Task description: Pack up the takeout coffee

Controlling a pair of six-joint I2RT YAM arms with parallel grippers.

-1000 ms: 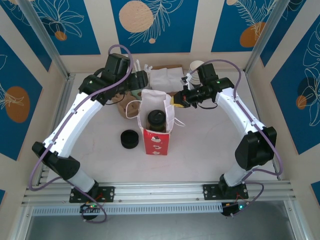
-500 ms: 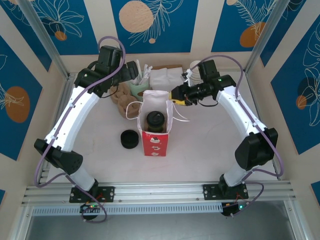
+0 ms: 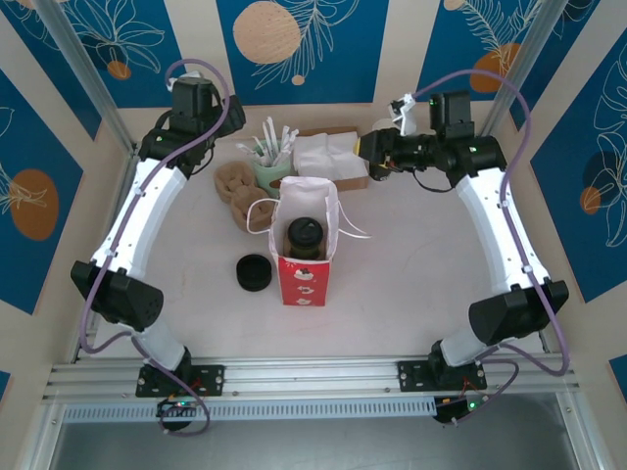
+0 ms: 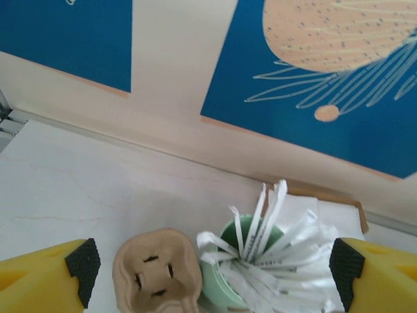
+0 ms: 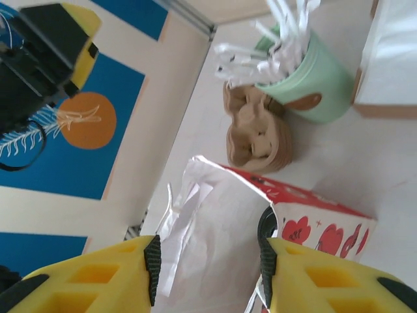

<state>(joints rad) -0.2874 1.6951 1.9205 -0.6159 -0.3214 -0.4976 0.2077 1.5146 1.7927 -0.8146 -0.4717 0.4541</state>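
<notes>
- Left gripper (image 4: pixel 213 264) hangs wide open and empty by the table's far-left edge, near the green straw cup (image 4: pixel 218 287).
- Right gripper (image 5: pixel 208 254), jaws partly apart, holds nothing near the far edge.
- Table (image 3: pixel 421 284) lies bare right of the bag.
- Red bag (image 3: pixel 306 279) stands upright mid-table, mouth open.
- Takeout coffee (image 3: pixel 305 235) sits inside it, lid up.

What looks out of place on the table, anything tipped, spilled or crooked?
Nothing stands out. The takeout coffee sits lid-up inside the red bag, which stands upright with its mouth open. No spill shows on the table around it, and the stack of black lids beside the bag is tidy.
</notes>
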